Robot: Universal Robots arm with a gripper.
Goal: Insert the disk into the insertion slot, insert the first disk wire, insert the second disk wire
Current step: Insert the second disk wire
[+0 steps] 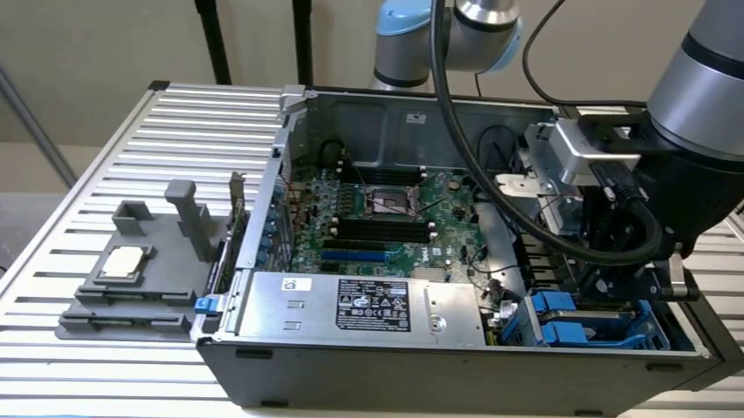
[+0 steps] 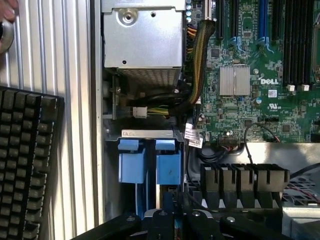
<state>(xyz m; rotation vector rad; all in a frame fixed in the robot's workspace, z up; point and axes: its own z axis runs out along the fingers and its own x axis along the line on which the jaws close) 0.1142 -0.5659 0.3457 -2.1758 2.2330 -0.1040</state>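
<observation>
The insertion slot (image 1: 587,329) is the grey cage with bright blue rails in the open computer case's near corner, at the exterior view's right. In the wrist view two blue tabs (image 2: 150,161) stand side by side in the insertion slot (image 2: 148,134). The disk's silver body is hidden. My gripper (image 1: 625,283) hangs just above the cage, and its black fingertips (image 2: 169,199) stand together over the blue tabs, nearly shut, with something thin held between them. A black wire with a white tag (image 2: 192,135) and a yellow-black wire bundle (image 2: 196,60) run beside the cage.
The silver power-supply box (image 1: 355,303) fills the case's near wall beside the cage. The green motherboard (image 1: 378,213) lies behind. A grey fixture holding a chip (image 1: 125,266) sits outside the case. A black keyboard (image 2: 25,165) and a person's hand (image 2: 7,9) are on the slatted table.
</observation>
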